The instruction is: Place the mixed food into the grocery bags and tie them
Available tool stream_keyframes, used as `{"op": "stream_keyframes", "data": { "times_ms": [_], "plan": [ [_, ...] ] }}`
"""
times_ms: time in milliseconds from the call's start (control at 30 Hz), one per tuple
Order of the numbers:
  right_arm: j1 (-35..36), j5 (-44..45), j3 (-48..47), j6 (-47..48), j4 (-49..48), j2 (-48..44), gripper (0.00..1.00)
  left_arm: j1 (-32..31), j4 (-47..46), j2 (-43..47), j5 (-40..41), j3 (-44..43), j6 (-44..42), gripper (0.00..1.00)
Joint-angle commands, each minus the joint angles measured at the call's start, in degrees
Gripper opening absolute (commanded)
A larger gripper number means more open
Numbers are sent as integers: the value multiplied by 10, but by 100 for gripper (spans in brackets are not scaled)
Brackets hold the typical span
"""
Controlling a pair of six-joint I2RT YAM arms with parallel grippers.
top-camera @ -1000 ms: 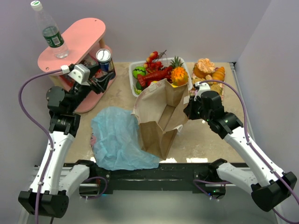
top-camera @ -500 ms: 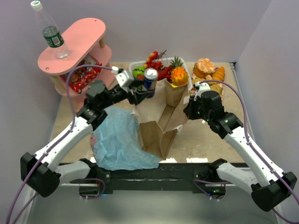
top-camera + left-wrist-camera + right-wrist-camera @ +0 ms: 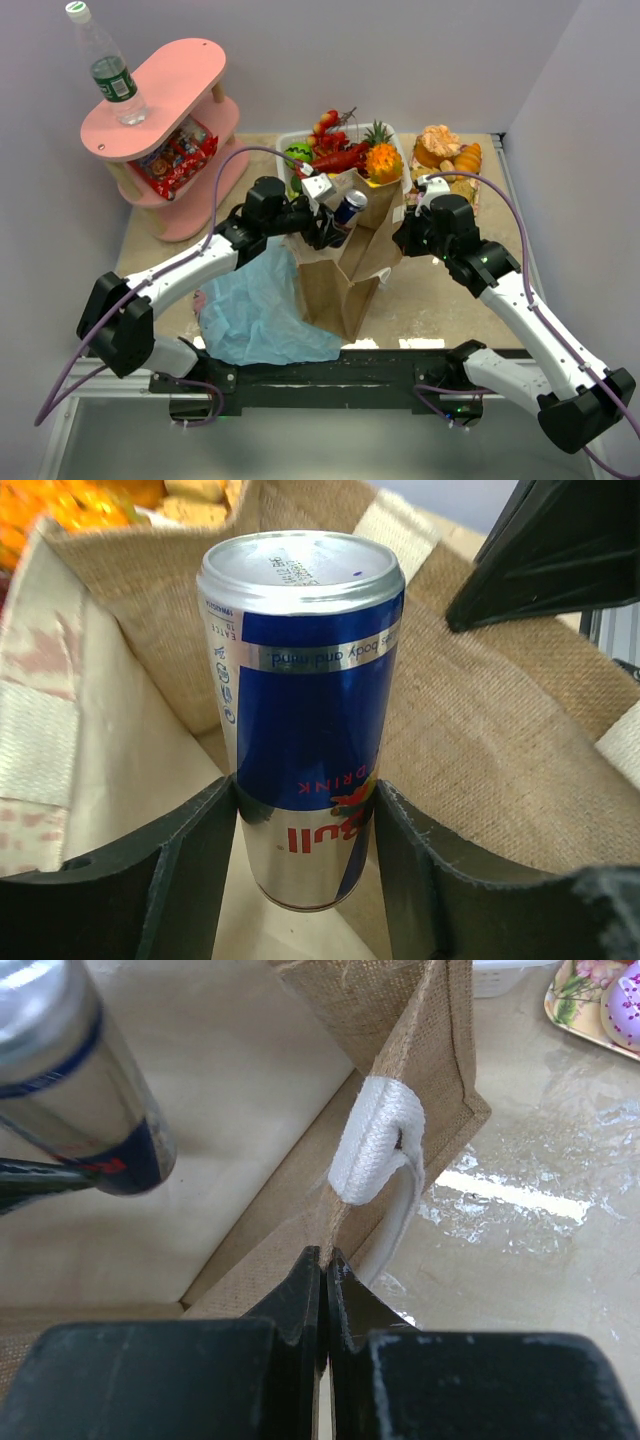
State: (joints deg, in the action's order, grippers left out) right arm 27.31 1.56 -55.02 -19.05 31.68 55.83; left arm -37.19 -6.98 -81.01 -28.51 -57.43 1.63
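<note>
The left tool [image 3: 305, 830] is closed on the can [image 3: 300, 680], which is pinched at its lower half from both sides. The can is held tilted over the open mouth of the paper bag [image 3: 345, 275] and is not yet set down inside. The right tool [image 3: 322, 1260] is pressed together on the bag's rim, just beside a white handle [image 3: 375, 1140], so the mouth is held open.

The can is hard, smooth and round, so it is likely to be slippery. A hold on its sides near the middle is thought best. Its thin wall could be dented if it is squeezed too hard. Whether it is full and heavy cannot be told. It is best let go low in the bag, so the bag is not knocked.

The paper bag looks stiff but light, and it may tip if its rim is let go.

The blue bag [image 3: 250, 300] lies flat on the table [image 3: 440, 300], touching the paper bag. It looks thin and soft, so it may need to be picked up by an edge.

Behind, a lobster [image 3: 335, 160] and a pineapple [image 3: 382, 158] are seen in the basket [image 3: 283, 165]. A bottle [image 3: 105, 65] stands on the shelf [image 3: 170, 80], with red packets [image 3: 175, 160] below.
</note>
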Motion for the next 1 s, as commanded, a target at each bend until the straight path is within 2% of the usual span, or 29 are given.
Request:
{"op": "stream_keyframes", "data": {
  "times_ms": [0, 33, 67, 233, 333, 433, 533, 567, 667, 733, 800, 967],
  "plan": [
    [-1, 3, -11, -2, -12, -6, 0, -5, -37, 4, -2, -30, -14, 78],
    [-2, 3, -11, -2, -11, -6, 0, -5, -37, 2, -3, -26, -14, 98],
    [-2, 4, -10, -2, -10, -6, 1, -6, -38, 2, -2, -26, -13, 100],
    [-1, 5, -3, -5, -8, -10, 1, -5, -29, 20, 22, -31, -28, 100],
    [-1, 10, -5, -5, -6, -13, 1, -4, -7, 44, 70, -37, -51, 100],
    [-2, 11, -5, -6, -7, -14, 2, 9, 25, 66, 152, -56, -65, 100],
    [-1, 10, -3, -6, -10, -14, 2, 29, 69, 98, 307, -94, -59, 100],
    [-2, 9, -3, -6, -10, -14, 2, 34, 92, 110, 416, -103, -56, 100],
    [-2, 7, 3, -6, -16, -20, 2, 88, 102, 168, 527, -123, -42, 100],
    [-2, 5, 4, -6, -18, -23, 4, 145, 117, 192, 536, -140, -33, 100],
    [-2, 3, 3, -2, -18, -21, 5, 174, 137, 193, 546, -175, -30, 100],
    [-1, 0, -6, 3, -12, -20, 10, 258, 172, 150, 547, -238, -21, 100]
  ]
}}
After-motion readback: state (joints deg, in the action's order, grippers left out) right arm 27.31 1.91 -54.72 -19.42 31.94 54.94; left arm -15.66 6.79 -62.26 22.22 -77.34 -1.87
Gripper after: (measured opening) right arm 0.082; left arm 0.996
